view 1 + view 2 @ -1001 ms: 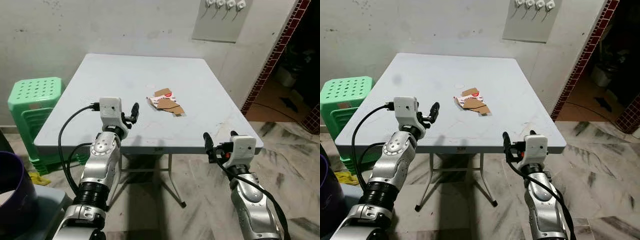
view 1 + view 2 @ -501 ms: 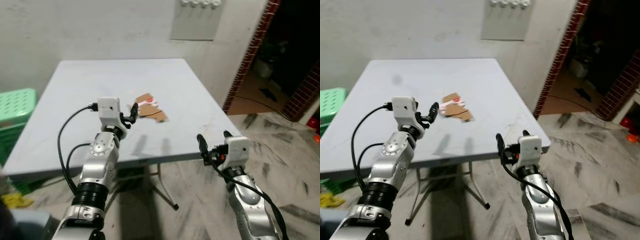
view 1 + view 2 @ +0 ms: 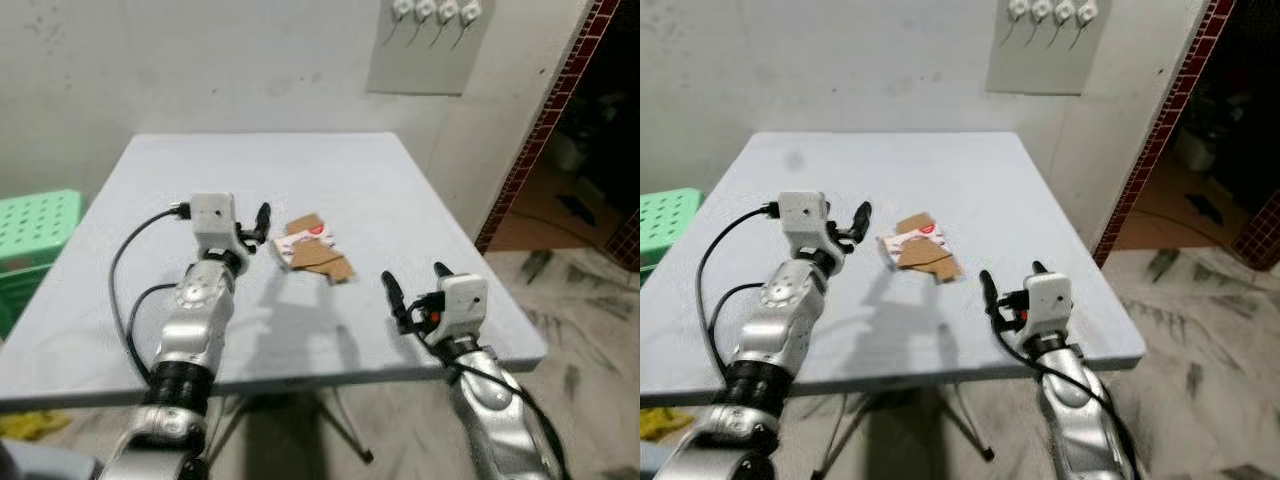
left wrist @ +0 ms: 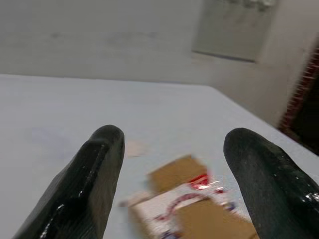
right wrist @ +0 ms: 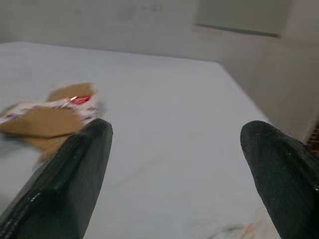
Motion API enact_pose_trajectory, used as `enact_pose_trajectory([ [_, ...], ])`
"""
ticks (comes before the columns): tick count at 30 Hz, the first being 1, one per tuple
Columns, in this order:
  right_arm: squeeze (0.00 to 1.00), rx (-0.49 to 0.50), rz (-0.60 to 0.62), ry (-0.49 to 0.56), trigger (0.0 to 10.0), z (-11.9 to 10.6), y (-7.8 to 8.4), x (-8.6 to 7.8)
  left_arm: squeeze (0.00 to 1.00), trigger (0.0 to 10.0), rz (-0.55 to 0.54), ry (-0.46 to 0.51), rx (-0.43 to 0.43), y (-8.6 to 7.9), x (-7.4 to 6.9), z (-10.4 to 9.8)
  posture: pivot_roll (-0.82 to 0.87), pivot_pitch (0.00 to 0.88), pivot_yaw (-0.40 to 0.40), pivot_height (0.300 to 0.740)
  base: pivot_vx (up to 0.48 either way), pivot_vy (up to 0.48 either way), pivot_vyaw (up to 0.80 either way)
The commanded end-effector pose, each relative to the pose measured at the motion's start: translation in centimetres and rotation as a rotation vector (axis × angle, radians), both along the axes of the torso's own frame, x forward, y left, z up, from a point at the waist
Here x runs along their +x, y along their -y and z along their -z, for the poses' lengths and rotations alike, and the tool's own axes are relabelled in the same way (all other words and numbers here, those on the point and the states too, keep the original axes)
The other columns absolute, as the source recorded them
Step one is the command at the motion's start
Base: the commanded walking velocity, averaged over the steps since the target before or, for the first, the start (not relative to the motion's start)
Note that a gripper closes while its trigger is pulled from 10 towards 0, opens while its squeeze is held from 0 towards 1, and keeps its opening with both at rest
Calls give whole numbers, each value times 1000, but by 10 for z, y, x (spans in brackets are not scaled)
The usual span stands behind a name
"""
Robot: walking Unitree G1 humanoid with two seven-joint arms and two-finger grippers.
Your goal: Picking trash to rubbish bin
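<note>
both pairs of jaws stand apart with nothing between them. seen from the left eye view, the left gripper hovers over the pale grey table, its fingers just beside the flattened cardboard trash, which lies on the tabletop a little past the middle, brown with a white and red printed patch. the right gripper is held over the near right part of the table, near the trash but apart from it. a green plastic stool stands on the floor by the table's left edge, and a grey panel with white hooks hangs on the wall behind. from the right eye view, the same layout shows: the left gripper close by the trash, the right gripper lower and to the right of it, above the tabletop, and a dark doorway edged with red brick off to the right. along the left wrist view, the two black fingers frame the trash, which lies blurred on the table ahead of them, not touched. along the right wrist view, the wide-set fingers point across bare tabletop, with the trash off beside one fingertip, and whether they touch cannot be told.
</note>
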State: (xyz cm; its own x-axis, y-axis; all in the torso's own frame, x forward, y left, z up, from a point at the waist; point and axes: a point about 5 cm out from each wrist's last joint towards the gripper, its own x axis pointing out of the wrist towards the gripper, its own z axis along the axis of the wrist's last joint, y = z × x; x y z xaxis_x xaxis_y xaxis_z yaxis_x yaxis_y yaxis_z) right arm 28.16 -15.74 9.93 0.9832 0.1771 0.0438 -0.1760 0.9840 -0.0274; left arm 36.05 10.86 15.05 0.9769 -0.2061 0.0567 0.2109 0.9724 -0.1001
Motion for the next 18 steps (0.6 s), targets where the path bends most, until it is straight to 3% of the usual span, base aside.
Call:
enact_pose_trajectory([
  [1,0,9,-19,16,10000,-5,-6,2,0,10000,-20,11,31,-7,1,-3,-110,0,-51,740,0,0,0],
  [18,0,3,-1,-12,10000,-3,-1,2,0,10000,105,33,126,0,-7,0,-103,0,-49,740,0,0,0],
])
